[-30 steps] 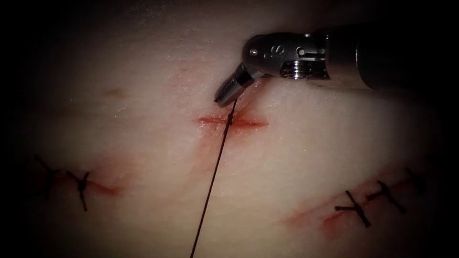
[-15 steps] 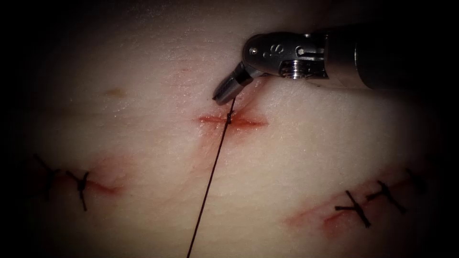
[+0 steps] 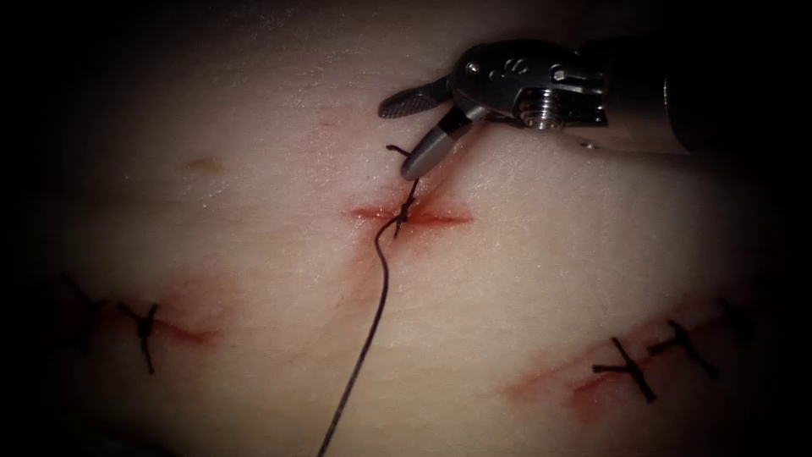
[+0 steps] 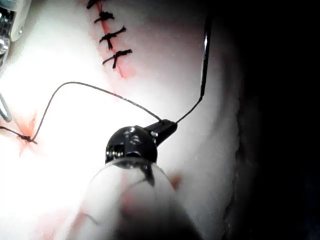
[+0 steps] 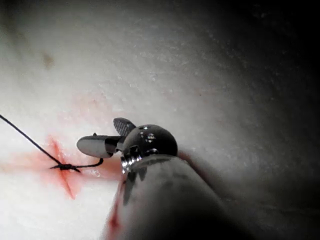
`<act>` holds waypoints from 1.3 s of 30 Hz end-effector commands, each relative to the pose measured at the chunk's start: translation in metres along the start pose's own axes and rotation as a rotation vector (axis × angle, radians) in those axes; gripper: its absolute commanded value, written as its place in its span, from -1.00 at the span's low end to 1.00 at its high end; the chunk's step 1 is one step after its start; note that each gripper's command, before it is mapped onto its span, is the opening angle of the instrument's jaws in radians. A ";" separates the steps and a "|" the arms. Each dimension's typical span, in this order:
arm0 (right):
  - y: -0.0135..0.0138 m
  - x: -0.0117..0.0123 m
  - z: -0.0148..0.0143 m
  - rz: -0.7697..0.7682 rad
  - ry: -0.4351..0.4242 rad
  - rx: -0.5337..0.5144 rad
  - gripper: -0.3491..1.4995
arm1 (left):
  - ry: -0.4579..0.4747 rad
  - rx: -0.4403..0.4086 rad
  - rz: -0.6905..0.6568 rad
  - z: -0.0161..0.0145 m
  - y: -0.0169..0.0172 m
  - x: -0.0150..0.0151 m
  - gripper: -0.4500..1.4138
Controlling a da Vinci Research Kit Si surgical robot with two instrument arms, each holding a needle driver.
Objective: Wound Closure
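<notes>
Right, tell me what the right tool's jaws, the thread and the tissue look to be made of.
The right tool, jaws open and holding nothing: polished metal, silvery with bright glints, ridged inside. The thread: thin dark flexible strand, curving slackly from a knot at the cut; fibre type unclear. The left tool holds the thread near the needle, which hangs clear of the tissue: pale, moist, soft flesh.

A short red cut [image 3: 410,217] is seen across the pale tissue [image 3: 524,271], tied at its middle by a dark knot [image 3: 401,217]. From the knot, black thread [image 3: 372,330] is trailed loosely downward, and the curved needle [image 4: 204,65] is hung clear of the tissue.
</notes>
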 end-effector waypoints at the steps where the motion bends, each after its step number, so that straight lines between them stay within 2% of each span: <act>1: -0.0001 0.0003 -0.0008 0.006 0.035 -0.030 0.78 | 0.001 0.001 0.007 0.0004 -0.0005 -0.0004 -1.00; 4: -0.0011 0.0009 -0.0023 0.010 0.064 -0.108 0.78 | 0.001 0.014 0.035 -0.0009 -0.0020 -0.0002 -1.00; 12: -0.0044 0.0016 -0.0011 -0.001 0.142 -0.284 0.73 | -0.004 -0.018 0.081 -0.0027 -0.0045 -0.0006 -1.00; 15: -0.0047 0.0020 -0.0008 -0.008 0.201 -0.340 0.55 | -0.021 -0.043 0.092 -0.0027 -0.0048 -0.0008 -1.00; 19: -0.0047 0.0021 -0.0004 -0.034 0.242 -0.389 0.15 | -0.045 -0.070 0.109 -0.0027 -0.0047 -0.0009 -1.00; 21: -0.0046 0.0021 0.0001 -0.043 0.266 -0.413 0.07 | -0.053 -0.077 0.121 -0.0027 -0.0047 -0.0009 -1.00; 22: -0.0046 0.0020 0.0004 -0.043 0.280 -0.414 -0.02 | -0.053 -0.077 0.121 -0.0028 -0.0047 -0.0009 -1.00; 25: -0.0051 0.0018 0.0022 -0.065 0.311 -0.383 -0.54 | -0.054 -0.079 0.120 -0.0028 -0.0048 -0.0009 -1.00; 26: -0.0054 0.0016 0.0030 -0.076 0.317 -0.375 -0.78 | -0.054 -0.079 0.120 -0.0029 -0.0049 -0.0009 -1.00; 27: -0.0056 0.0016 0.0037 -0.083 0.320 -0.372 -0.84 | -0.052 -0.080 0.120 -0.0030 -0.0050 -0.0008 -1.00; 28: -0.0061 0.0014 0.0051 -0.102 0.329 -0.352 -1.00 | -0.050 -0.082 0.118 -0.0033 -0.0054 -0.0007 -1.00; 30: -0.0067 0.0013 0.0066 -0.125 0.331 -0.320 -1.00 | -0.042 -0.090 0.112 -0.0042 -0.0063 -0.0007 -1.00; 32: -0.0069 0.0012 0.0068 -0.137 0.333 -0.310 -1.00 | -0.044 -0.078 0.111 -0.0045 -0.0066 -0.0007 -1.00; 33: -0.0071 0.0012 0.0069 -0.148 0.332 -0.285 -1.00 | -0.056 -0.035 0.109 -0.0053 -0.0074 -0.0009 -1.00; 34: -0.0071 0.0012 0.0069 -0.148 0.332 -0.285 -1.00 | -0.056 -0.035 0.109 -0.0053 -0.0074 -0.0009 -1.00; 37: -0.0075 0.0014 0.0064 -0.163 0.332 -0.231 -1.00 | -0.114 0.084 0.027 -0.0067 -0.0096 -0.0024 -1.00; 39: -0.0077 0.0014 0.0063 -0.166 0.331 -0.219 -1.00 | -0.124 0.098 0.012 -0.0069 -0.0100 -0.0027 -1.00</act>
